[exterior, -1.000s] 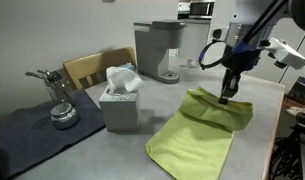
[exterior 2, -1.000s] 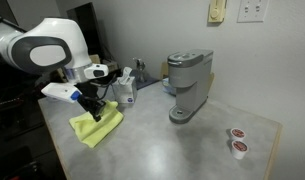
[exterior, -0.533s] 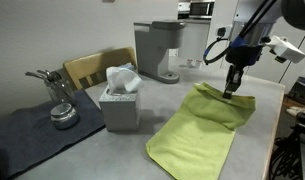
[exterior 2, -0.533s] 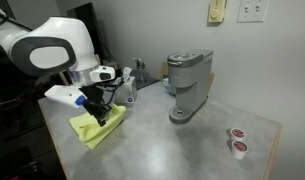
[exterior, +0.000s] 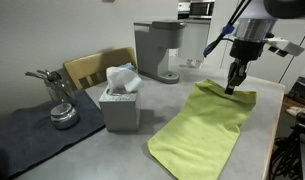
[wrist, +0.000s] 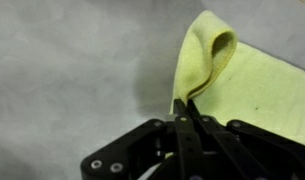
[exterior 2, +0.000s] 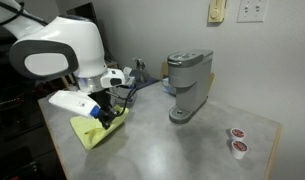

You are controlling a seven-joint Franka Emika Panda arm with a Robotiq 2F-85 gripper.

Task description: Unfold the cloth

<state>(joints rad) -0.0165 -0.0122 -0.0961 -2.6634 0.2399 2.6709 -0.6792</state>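
Gripper [exterior: 230, 90] clamped on cloth [exterior: 197, 130] far edge; cloth's near part flat on table [exterior: 102, 152], pinched far end still held up.

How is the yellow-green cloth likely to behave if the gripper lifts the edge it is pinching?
Probably floppy: in the wrist view the cloth curls into a soft loop at the gripper. Likely light, since a thin pinch holds it. It may drag rather than slide freely on the matte table.
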